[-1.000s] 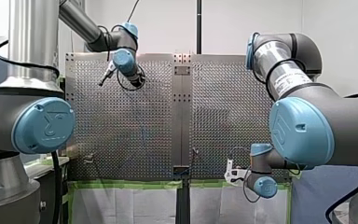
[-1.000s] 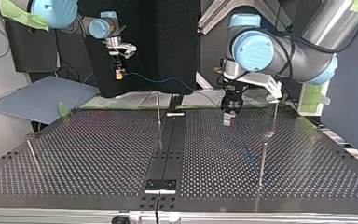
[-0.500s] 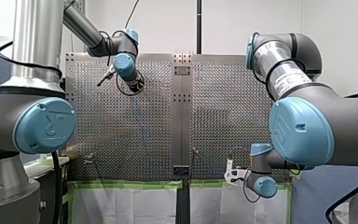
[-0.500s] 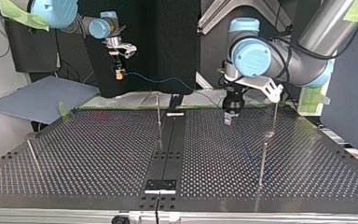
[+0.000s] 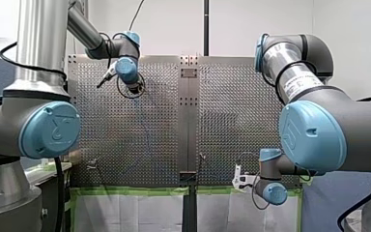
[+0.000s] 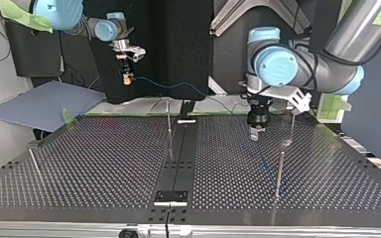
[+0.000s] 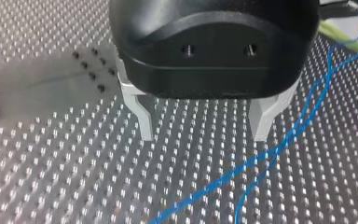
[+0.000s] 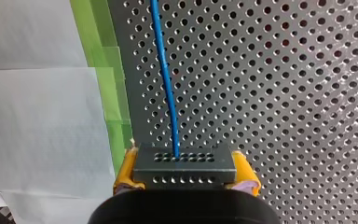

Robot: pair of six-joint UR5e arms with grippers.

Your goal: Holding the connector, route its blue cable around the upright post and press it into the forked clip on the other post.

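Right wrist view: my right gripper (image 8: 185, 176) clamps the connector (image 8: 185, 161), its blue cable (image 8: 165, 79) running ahead; my left gripper (image 7: 203, 123) stands with fingers wide apart.

Even, bright room light glints hard off the perforated bench (image 7: 51, 163) under my left end effector (image 7: 204, 135), whose black housing looms soft and near, while the white sheet (image 8: 37, 116) beside my right end effector (image 8: 185, 175) washes out pale.
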